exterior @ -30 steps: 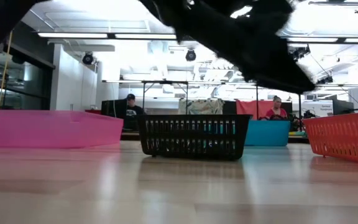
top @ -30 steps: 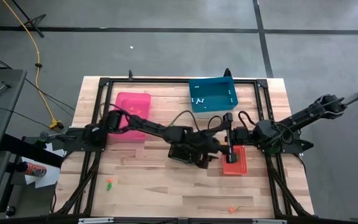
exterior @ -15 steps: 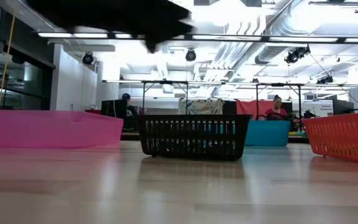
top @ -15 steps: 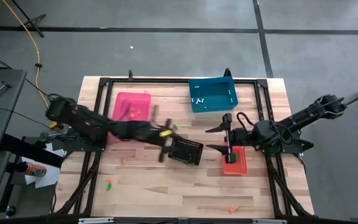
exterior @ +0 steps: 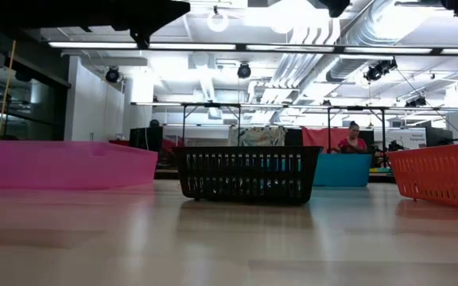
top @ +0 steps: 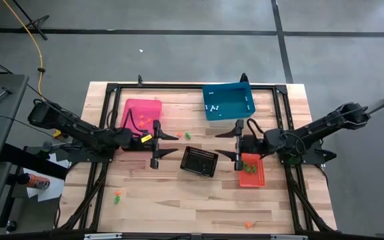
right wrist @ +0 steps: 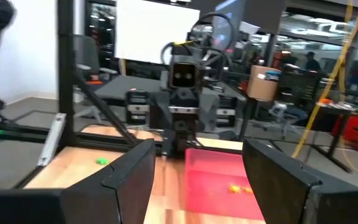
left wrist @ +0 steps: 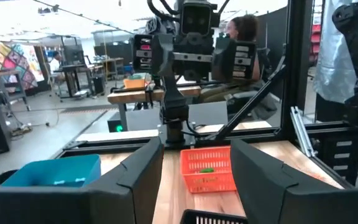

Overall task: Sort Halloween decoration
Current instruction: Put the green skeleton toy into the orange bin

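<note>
The Halloween decoration shows as tiny trinkets: a green and an orange one (top: 186,136) on the table between my grippers, a pair (top: 117,196) near the front left, and an orange one (top: 249,225) at the front edge. More lie in the bins. My left gripper (top: 170,144) stands open beside the pink bin (top: 142,115), pointing level toward the table's right. My right gripper (top: 221,146) stands open above the red bin (top: 251,171), pointing level toward the left. Neither has anything between its fingers (left wrist: 135,180) (right wrist: 129,174).
A black basket (top: 199,161) stands between the grippers, nearer the front, and a blue bin (top: 227,101) with white trinkets at the far side. Orange trinkets (right wrist: 238,186) lie in the pink bin and green ones (left wrist: 207,169) in the red bin. A black frame edges the table.
My left gripper has drawn back from over the black basket toward the table's left edge, rising well up and tipping from a downward slant to level. My right gripper has edged slightly toward the table's middle. The bins have stayed put.
</note>
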You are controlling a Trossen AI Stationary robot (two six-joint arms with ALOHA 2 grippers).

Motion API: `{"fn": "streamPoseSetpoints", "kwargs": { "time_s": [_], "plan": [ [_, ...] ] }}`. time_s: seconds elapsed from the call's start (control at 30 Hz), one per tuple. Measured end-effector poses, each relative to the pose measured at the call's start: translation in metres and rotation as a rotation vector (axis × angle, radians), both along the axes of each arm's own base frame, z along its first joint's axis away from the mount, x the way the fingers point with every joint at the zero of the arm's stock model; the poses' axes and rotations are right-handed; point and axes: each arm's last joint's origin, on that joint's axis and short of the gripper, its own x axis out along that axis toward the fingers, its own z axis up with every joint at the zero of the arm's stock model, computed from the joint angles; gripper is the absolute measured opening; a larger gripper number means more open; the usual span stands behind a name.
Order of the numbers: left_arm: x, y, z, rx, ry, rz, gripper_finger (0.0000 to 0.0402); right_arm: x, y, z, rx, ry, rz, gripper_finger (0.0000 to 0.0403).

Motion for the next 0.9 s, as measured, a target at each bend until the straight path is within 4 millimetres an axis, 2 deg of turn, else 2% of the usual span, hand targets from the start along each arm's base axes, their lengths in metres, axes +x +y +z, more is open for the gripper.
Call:
{"fn": "streamPoseSetpoints", "kwargs": {
  "time_s": [0.33,0.47,0.63,0.77,0.9],
  "plan": [
    [0.000,0.000,-0.003,0.018,0.026,0.002,0.0173,0.001,-0.002,-0.003,0.017,0.028,-0.014,0.0236],
    [-0.003,0.001,0.003,0.016,0.000,0.002,0.0172,0.011,-0.013,-0.011,0.198,0.032,-0.119,0.0236],
    [-0.017,-0.001,0.022,-0.002,-0.083,-0.020,0.0172,0.049,-0.041,-0.034,0.366,0.275,-0.283,0.0236],
    [-0.032,-0.002,0.035,-0.009,-0.104,-0.041,0.0172,0.091,-0.068,-0.040,0.412,0.406,-0.411,0.0236],
    [-0.043,0.000,0.038,-0.007,-0.069,-0.016,0.0173,0.130,-0.093,-0.054,0.468,0.573,-0.478,0.0236]
  ]
}}
